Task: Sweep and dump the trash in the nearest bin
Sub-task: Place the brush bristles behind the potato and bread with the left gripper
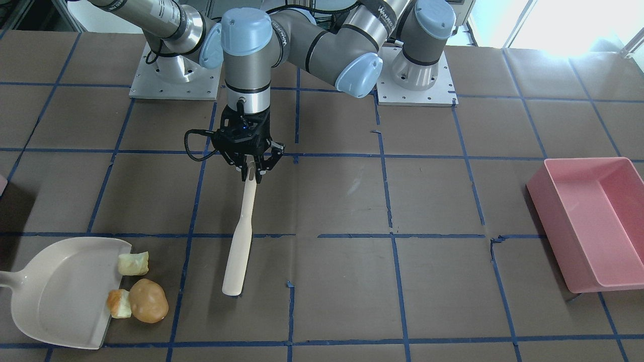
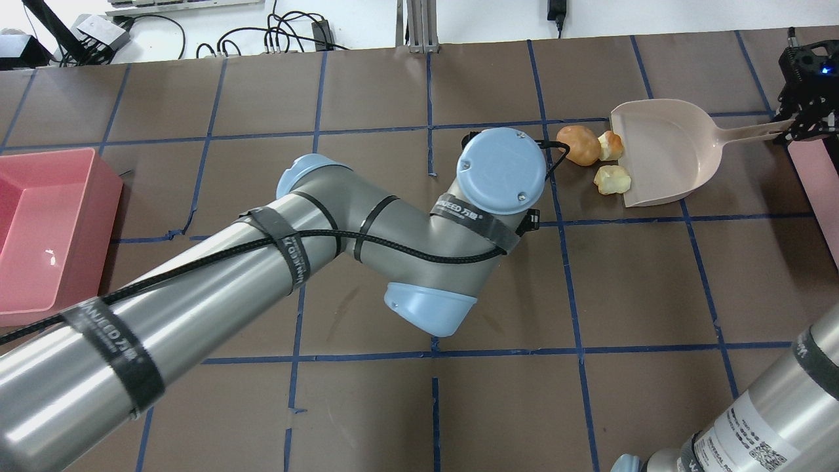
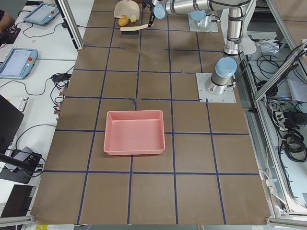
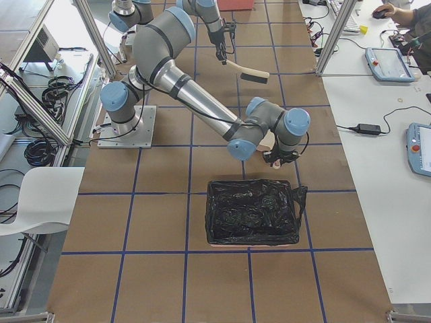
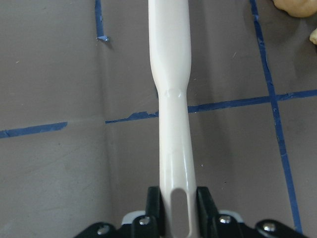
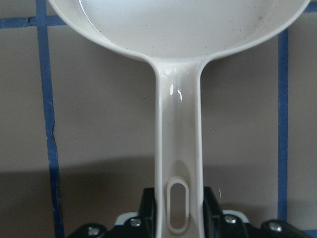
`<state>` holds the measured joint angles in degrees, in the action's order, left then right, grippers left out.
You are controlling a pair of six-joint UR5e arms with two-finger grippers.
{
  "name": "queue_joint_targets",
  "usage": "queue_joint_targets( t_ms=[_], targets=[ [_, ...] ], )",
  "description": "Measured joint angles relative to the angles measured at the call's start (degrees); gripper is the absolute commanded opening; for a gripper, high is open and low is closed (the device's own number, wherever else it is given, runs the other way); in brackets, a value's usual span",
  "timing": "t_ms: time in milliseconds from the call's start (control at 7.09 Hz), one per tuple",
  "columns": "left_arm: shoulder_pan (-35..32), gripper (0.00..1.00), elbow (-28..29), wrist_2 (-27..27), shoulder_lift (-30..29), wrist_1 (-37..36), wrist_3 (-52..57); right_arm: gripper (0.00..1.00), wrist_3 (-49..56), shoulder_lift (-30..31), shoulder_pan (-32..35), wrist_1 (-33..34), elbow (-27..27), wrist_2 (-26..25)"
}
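The trash lies at the open lip of a cream dustpan: a tan-brown lump, an orange chunk and a pale yellow chunk. All three also show in the overhead view, the lump farthest from the pan. My left gripper is shut on the handle of a cream brush, whose head is held above the table about one grid square from the scraps. My right gripper is shut on the dustpan handle. The left wrist hides the brush from overhead.
A pink bin stands far off on my left side. A bin lined with a black bag stands close to the dustpan on my right; its pink edge shows overhead. The table is brown with blue tape lines.
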<state>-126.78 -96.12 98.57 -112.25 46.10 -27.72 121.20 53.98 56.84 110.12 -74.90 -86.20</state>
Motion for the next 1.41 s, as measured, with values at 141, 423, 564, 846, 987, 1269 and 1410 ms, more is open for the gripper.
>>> queue_joint_targets(
  t_ms=[141,423,564,846,987,1269,1410],
  targets=[
    [-1.73,0.00,3.35,2.30,-3.20,-0.19,-1.53,0.00,-0.13,-0.01,0.01,0.03,-0.07,0.04],
    [-3.39,0.00,6.53,4.19,-6.06,-1.90,-3.16,0.00,-0.32,-0.04,0.00,0.09,-0.13,0.09],
    [-4.18,0.00,6.89,4.58,-6.82,-3.85,-3.62,0.00,-0.39,-0.06,-0.01,0.09,-0.15,0.09],
    [-6.15,0.00,7.20,6.53,-8.84,-6.81,-4.98,0.00,-0.43,-0.19,-0.05,0.22,-0.21,0.08],
    [-6.69,0.00,7.29,7.84,-9.79,-7.32,-5.77,0.00,-0.43,-0.34,-0.05,0.35,-0.23,0.12],
    [-6.98,0.00,9.15,9.07,-11.88,-7.83,-8.35,0.00,-0.43,-0.51,-0.06,0.44,-0.24,0.21],
    [-7.13,0.00,10.72,9.41,-12.65,-7.70,-10.54,0.00,-0.44,-0.53,-0.06,0.44,-0.24,0.24]
  ],
)
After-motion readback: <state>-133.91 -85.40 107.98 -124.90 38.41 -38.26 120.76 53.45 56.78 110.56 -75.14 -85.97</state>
